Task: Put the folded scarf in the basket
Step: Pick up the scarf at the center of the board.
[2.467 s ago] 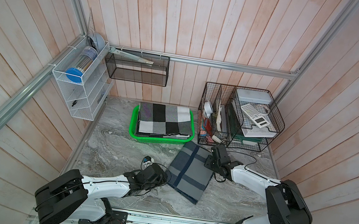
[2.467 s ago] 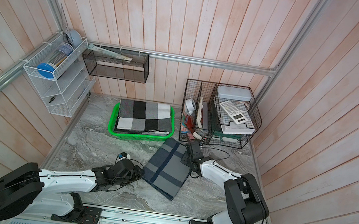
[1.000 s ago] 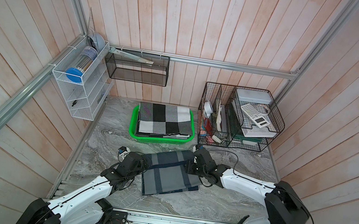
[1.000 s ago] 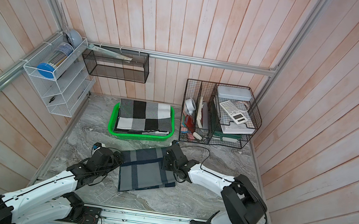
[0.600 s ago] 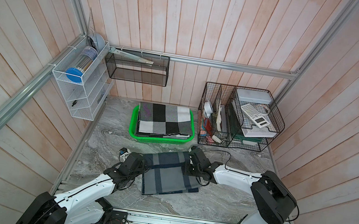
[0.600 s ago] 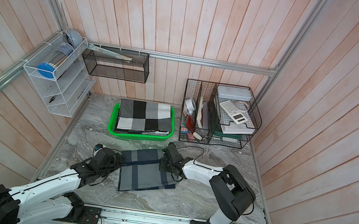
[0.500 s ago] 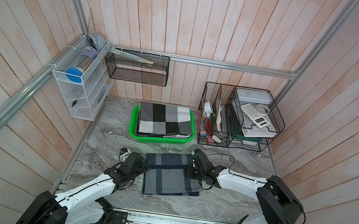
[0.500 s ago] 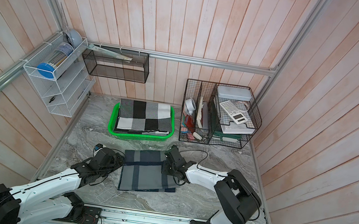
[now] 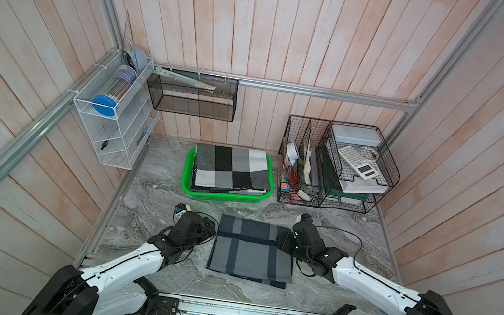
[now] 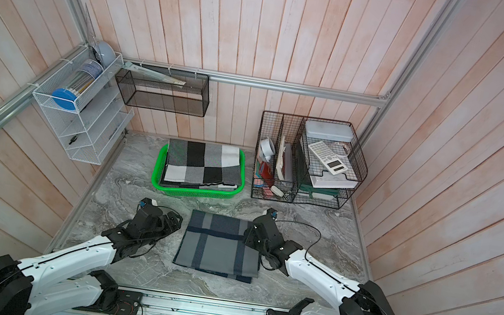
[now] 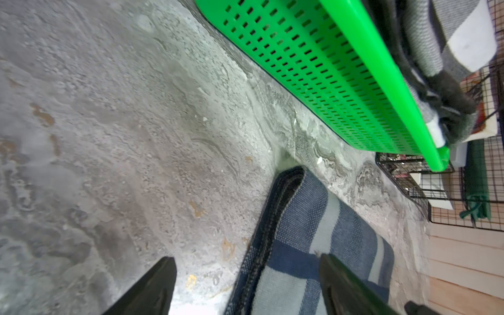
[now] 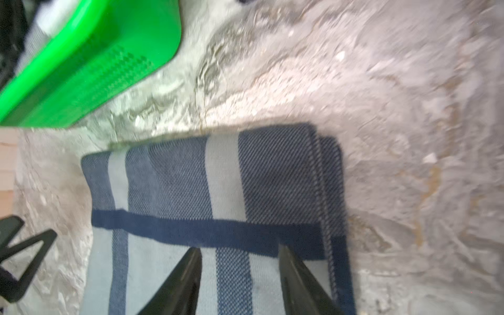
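Scarf (image 9: 251, 252) lies flat on the tabletop (image 9: 336, 219) at 6 o'clock from the basket (image 9: 223, 197); left claw (image 9: 212, 227) and right claw (image 9: 279, 240) gape empty at its edges. A shallow pinch could peel layers, unfolding it.

top views: high, looking down, whole table (image 9: 151, 197) | wrist views: close, low, both share blue scarf (image 11: 300, 218) and basket (image 11: 313, 68)

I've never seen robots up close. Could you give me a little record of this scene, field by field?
Scarf to move: blue striped scarf, folded, flat on the marble table, on the robot's side of the green basket
Basket contents: a folded checked scarf
Left gripper: open, jaws astride the scarf's edge
Right gripper: open, over the opposite side
Task status: scarf not yet lifted
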Robot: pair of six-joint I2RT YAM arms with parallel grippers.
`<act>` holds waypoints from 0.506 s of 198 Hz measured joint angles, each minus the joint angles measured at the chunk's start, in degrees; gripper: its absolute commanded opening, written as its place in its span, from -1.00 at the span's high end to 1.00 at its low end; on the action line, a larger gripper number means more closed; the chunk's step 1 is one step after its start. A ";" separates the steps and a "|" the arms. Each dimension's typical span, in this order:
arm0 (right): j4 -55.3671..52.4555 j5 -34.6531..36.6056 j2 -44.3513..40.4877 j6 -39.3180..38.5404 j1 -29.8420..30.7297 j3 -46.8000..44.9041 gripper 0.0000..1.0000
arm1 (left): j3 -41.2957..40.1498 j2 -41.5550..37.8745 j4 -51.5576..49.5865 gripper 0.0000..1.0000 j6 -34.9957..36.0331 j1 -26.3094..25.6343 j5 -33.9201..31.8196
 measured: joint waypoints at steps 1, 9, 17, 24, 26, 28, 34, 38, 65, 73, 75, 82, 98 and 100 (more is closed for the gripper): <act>0.20 0.00 -0.24 0.17 -0.42 -0.15 -0.12 | 0.07 0.07 0.02 -0.76 0.17 -0.04 0.15; 1.66 -0.07 -1.62 0.85 -2.69 -1.44 -0.13 | 0.39 0.44 0.00 -0.76 0.90 -0.22 0.37; 3.34 -0.13 -2.86 1.29 -4.63 -3.21 -0.17 | 0.87 0.90 -0.07 -0.77 1.53 -0.52 0.57; 4.61 -0.31 -3.80 1.75 -6.21 -4.98 -0.19 | 1.33 1.38 -0.11 -0.77 2.08 -0.85 0.57; 4.94 -0.37 -4.02 1.81 -6.58 -5.51 -0.19 | 1.49 1.53 -0.13 -0.77 2.25 -0.94 0.59; 5.33 -0.50 -4.24 1.86 -6.99 -6.05 -0.19 | 1.66 1.73 -0.17 -0.77 2.43 -1.07 0.59; 6.16 -0.74 -4.76 2.21 -7.87 -7.58 -0.20 | 2.19 2.27 -0.37 -0.77 2.84 -1.42 0.57; 6.45 -0.98 -4.94 2.40 -8.24 -8.24 -0.22 | 2.58 2.67 -0.52 -0.77 3.10 -1.70 0.52; 7.23 -2.12 -4.79 2.47 -9.22 -10.01 -0.25 | 5.38 6.03 -1.77 -0.77 4.72 -3.72 0.11; 7.85 -2.47 -4.33 2.40 -9.27 -9.97 -0.25 | 5.99 6.99 -1.88 -0.77 4.98 -4.11 0.11; 7.98 -2.49 -4.13 2.43 -9.27 -9.94 -0.25 | 6.12 7.30 -1.88 -0.77 5.05 -4.20 0.11; 8.24 -2.71 -3.43 2.43 -9.33 -9.88 -0.26 | 6.56 8.20 -1.95 -0.77 5.31 -4.44 0.11; 8.22 -3.13 -1.29 2.43 -9.49 -9.53 -0.29 | 7.17 10.03 -2.10 -0.77 5.62 -4.68 0.13; 8.22 -3.15 -1.01 2.47 -9.51 -9.46 -0.29 | 7.21 10.23 -2.14 -0.77 5.64 -4.68 0.13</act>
